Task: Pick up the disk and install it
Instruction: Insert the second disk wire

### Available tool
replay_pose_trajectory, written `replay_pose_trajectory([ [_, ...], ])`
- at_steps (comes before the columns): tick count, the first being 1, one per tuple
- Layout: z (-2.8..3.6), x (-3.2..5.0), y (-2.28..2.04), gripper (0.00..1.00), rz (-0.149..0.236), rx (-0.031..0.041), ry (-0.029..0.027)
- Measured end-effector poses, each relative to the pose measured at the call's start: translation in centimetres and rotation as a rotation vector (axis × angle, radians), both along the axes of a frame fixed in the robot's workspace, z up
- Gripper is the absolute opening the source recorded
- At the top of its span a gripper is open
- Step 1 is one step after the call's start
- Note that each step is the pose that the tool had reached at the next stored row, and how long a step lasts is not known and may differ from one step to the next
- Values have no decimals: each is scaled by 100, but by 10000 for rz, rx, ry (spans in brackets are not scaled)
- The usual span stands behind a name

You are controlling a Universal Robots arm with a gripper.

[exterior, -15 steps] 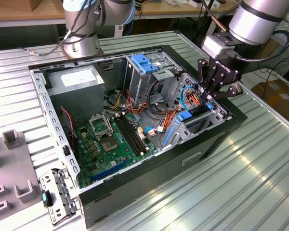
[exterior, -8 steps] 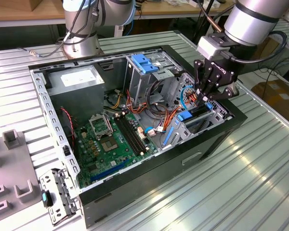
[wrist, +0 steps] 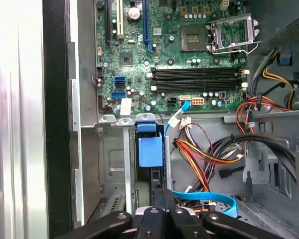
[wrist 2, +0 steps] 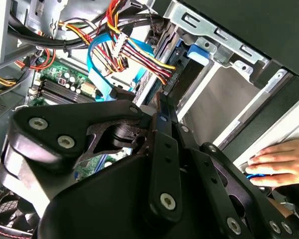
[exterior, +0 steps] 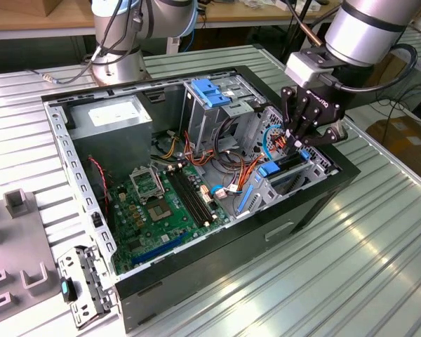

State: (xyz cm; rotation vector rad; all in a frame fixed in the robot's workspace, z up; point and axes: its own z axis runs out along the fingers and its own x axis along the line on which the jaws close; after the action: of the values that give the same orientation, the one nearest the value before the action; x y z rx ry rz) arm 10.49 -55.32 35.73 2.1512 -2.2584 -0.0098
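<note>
The arm reaches down over the open computer case (exterior: 196,281), which lies on its side on the ribbed tabletop (exterior: 379,267), so that the bays face upward and a drive can be lowered straight in. The gripper (exterior: 303,139) hangs over the drive cage (exterior: 295,179) at the exterior view's right end of the case, pointed down into its slot. That suits a flat part that has to slide in on its rails. The disk (exterior: 288,164) seems to stand on edge in that slot as a dark slab with blue plastic beside it, directly under the jaws and touching or nearly touching them; how deep it sits cannot be judged. Whether the jaws are clenched on it or released cannot be told, since the black linkage hides their tips in both wrist views. Bundles of coloured cables (wrist 2: 139,47) crowd just beside the slot. A person's hand (wrist 2: 279,162) is out beyond the case, not touching it.
</note>
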Motion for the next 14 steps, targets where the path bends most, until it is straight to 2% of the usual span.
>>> replay_pose_trajectory([
  [3, 2, -4, 0, 11, 1, 6, -110],
  [5, 2, -8, 0, 11, 0, 11, -160],
  [11, 2, -44, 0, 11, 1, 48, -215],
  [14, 11, -48, 0, 11, 2, 47, -220],
])
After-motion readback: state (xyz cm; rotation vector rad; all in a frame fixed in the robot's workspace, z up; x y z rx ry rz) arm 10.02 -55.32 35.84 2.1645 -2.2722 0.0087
